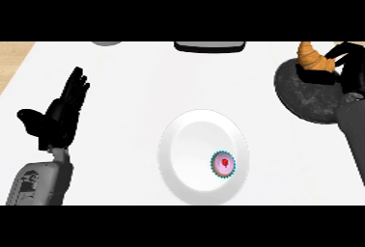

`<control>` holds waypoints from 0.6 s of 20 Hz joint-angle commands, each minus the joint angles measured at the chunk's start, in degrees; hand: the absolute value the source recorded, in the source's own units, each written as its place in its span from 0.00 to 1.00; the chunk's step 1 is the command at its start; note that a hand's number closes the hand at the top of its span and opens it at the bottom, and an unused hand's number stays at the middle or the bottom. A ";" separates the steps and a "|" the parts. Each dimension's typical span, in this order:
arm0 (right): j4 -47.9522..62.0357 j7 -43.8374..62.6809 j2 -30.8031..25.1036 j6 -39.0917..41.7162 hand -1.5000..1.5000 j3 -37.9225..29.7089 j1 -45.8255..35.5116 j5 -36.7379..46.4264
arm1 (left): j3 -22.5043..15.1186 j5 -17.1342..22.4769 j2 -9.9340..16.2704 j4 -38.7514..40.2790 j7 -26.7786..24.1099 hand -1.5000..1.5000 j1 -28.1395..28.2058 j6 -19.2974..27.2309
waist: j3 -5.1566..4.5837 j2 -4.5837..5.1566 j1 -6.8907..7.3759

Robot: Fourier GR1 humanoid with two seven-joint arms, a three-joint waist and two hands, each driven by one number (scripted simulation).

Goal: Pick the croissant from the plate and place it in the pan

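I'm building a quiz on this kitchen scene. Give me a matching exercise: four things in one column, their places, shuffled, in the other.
Things:
1. croissant
2. cupcake
3. left hand
4. pan

Places:
A. on the white plate, at its right side
B. open, fingers up, at the view's left
C. on the counter at the right
D. held by the right hand above the pan

Pairs: 1-D, 2-A, 3-B, 4-C

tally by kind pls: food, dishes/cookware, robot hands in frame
Food: 2 (croissant, cupcake)
Dishes/cookware: 2 (white plate, dark pan)
Hands: 2 (left hand, right hand)
Total: 6, leaving out two cut-off items at the top edge.
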 commanded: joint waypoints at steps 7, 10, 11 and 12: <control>26.39 -19.87 -6.30 -8.61 1.00 -11.01 -5.30 -5.75 | -0.30 0.31 0.28 0.76 -1.79 0.50 -0.83 -1.48 | 0.25 1.07 2.38; 27.71 -21.29 -2.42 -6.28 1.00 -13.94 -8.10 -10.28 | -2.62 -1.40 -2.24 -0.71 1.30 0.50 -1.91 1.05 | 0.29 0.70 2.06; 30.48 -24.25 -3.47 -6.65 1.00 -14.31 -5.93 -10.07 | -1.06 0.31 -0.76 1.79 -0.17 0.50 -2.41 -1.18 | 0.33 1.32 2.29; 32.98 -22.61 -5.24 -3.67 0.00 -14.24 -6.73 -9.54 | -2.07 -0.40 -0.93 0.21 -0.74 0.50 -1.08 -1.28 | 0.31 1.29 2.92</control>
